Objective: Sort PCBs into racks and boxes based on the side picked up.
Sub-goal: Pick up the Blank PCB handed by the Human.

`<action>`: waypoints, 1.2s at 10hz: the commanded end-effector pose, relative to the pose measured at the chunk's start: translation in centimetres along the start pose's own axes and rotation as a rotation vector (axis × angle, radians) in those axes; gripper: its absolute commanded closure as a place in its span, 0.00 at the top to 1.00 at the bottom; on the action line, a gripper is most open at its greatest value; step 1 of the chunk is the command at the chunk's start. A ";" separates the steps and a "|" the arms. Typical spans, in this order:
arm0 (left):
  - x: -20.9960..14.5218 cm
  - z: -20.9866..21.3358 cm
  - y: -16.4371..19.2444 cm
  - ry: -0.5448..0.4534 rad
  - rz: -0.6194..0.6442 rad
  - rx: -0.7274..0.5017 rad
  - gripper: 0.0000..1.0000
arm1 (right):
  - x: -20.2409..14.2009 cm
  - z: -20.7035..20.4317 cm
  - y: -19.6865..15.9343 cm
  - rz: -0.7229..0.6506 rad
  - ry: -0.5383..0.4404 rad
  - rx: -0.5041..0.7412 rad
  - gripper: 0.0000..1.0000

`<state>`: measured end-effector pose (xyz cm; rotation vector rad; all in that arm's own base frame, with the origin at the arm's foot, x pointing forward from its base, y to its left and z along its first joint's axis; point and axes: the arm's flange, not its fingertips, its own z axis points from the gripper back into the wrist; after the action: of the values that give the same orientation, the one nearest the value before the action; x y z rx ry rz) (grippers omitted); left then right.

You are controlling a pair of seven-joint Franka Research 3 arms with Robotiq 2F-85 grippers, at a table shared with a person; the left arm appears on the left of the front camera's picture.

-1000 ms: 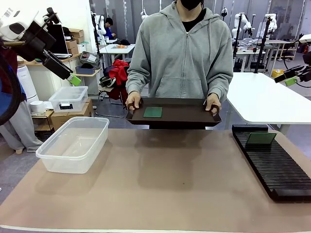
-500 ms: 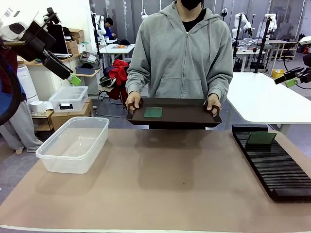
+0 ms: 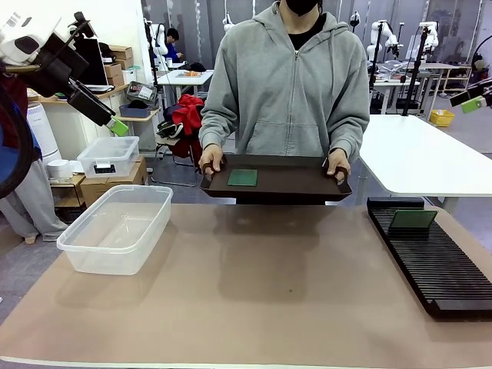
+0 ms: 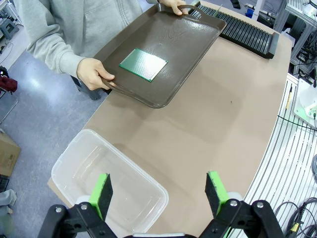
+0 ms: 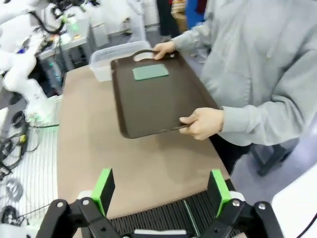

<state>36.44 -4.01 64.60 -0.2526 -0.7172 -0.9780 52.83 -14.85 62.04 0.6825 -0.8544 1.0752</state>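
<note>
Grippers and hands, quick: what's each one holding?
Left gripper: open, empty.
Right gripper: open, empty.
Person's hands: both hold the brown tray.

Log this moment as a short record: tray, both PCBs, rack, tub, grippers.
tray: dark brown tray, held by the person's hands at both ends
squarer PCB: flat on the tray
longer PCB: standing in the black rack, far end
clear tub: on the table, robot's left
left gripper: open, raised over the tub
right gripper: open, raised over the rack

Black left pincer [image 4: 158, 179] carries 2 green pads [image 4: 103, 193]; its arm [image 3: 23, 42] seems white.
</note>
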 end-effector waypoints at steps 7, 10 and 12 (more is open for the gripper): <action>-0.1 -0.1 0.0 -0.002 0.001 -0.006 1.00 | 0.3 -0.9 2.3 -0.203 0.015 -0.161 1.00; -0.1 -0.1 0.0 -0.002 0.001 -0.006 1.00 | 0.3 -0.5 2.0 -0.228 0.072 -0.182 1.00; -0.1 -0.1 0.0 -0.002 0.001 -0.006 1.00 | 0.2 -0.4 1.6 -0.226 0.108 -0.216 1.00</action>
<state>36.44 -4.01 64.61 -0.2526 -0.7173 -0.9780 51.30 -14.37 61.95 0.5597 -0.7874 0.8295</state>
